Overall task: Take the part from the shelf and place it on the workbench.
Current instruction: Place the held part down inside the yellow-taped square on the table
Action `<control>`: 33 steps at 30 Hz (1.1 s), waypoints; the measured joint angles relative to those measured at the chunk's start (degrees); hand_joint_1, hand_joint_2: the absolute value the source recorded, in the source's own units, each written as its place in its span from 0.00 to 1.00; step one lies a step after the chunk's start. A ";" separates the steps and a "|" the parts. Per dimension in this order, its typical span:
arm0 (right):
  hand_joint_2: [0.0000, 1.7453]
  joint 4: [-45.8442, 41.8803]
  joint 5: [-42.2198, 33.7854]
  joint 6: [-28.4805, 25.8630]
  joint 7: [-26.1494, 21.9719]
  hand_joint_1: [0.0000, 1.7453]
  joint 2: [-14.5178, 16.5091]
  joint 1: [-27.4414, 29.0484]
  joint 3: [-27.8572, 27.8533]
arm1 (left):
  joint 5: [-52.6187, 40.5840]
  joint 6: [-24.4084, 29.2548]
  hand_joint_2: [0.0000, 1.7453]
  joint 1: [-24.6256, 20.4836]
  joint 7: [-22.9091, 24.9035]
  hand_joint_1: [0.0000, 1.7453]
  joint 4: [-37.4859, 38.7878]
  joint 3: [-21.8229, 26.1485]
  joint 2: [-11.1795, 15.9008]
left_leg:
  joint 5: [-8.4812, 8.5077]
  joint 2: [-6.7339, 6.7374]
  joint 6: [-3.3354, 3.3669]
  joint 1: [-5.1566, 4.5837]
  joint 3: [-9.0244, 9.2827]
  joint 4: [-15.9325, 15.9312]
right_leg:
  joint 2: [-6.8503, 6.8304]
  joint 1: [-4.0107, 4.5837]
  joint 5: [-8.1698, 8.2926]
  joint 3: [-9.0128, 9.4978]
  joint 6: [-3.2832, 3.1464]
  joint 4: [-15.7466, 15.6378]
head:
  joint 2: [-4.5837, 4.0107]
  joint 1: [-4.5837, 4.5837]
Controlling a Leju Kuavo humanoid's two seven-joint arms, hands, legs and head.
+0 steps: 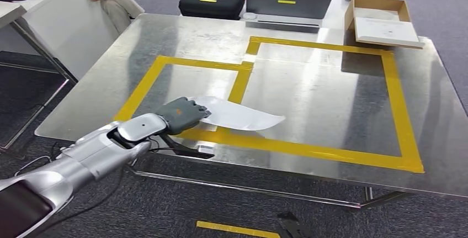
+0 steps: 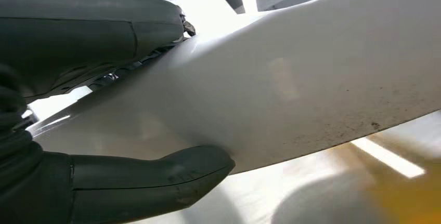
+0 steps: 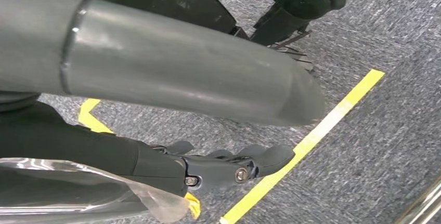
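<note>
Lower left of the frame: left hand (image 1: 182, 114) gripping one end of the white curved part (image 1: 240, 114), held low over the steel desk (image 1: 309, 94) across the yellow tape (image 1: 405, 133). Right hand (image 3: 229, 167) empty, fingers loosely apart above carpet. Upper right: cardboard box (image 1: 381, 20)

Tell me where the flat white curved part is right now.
In the head view, the flat white curved part is held in the left hand over the steel workbench, crossing the middle yellow tape line.
</note>
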 joint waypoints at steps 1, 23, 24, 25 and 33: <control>0.00 0.00 -0.04 -0.09 -0.13 0.00 -0.01 0.08 -0.16 | 0.01 0.10 1.00 0.05 -0.03 1.00 -0.05 0.01 1.07 | 0.01 -0.01 -0.01 0.01 0.00 -0.02 | -0.03 0.00 -0.01 0.00 -0.02 0.01 | 0.00 0.00; 0.00 0.00 0.07 -1.44 -0.73 0.00 -0.01 0.46 -2.61 | -6.53 13.14 0.00 3.72 3.97 0.00 -4.72 3.25 9.79 | 0.02 -0.01 -0.03 -0.03 0.00 -0.04 | -0.02 -0.04 -0.03 -0.03 -0.07 0.02 | 0.00 0.01; 0.00 0.00 0.13 -1.44 -0.75 0.00 -0.01 0.46 -2.75 | -7.18 14.37 0.00 4.08 4.27 0.00 -4.88 3.63 9.51 | 0.02 -0.01 -0.03 -0.03 0.00 -0.04 | -0.03 -0.04 -0.03 -0.04 -0.07 0.02 | 0.00 0.01; 0.00 0.00 0.19 -1.44 -0.76 0.00 -0.01 0.46 -2.92 | -7.71 15.62 0.00 4.48 4.59 0.00 -5.16 4.05 9.19 | 0.02 -0.01 -0.03 -0.03 0.00 -0.03 | -0.03 -0.04 -0.03 -0.04 -0.07 0.02 | 0.00 0.01; 0.00 0.00 0.30 -1.62 -1.01 0.00 0.23 0.64 -3.85 | -7.74 20.64 0.00 7.66 4.92 0.00 -12.57 8.64 6.96 | 0.24 -0.04 0.74 -0.22 0.19 -0.30 | -0.08 -0.26 0.34 0.14 0.59 -0.58 | 0.01 -0.02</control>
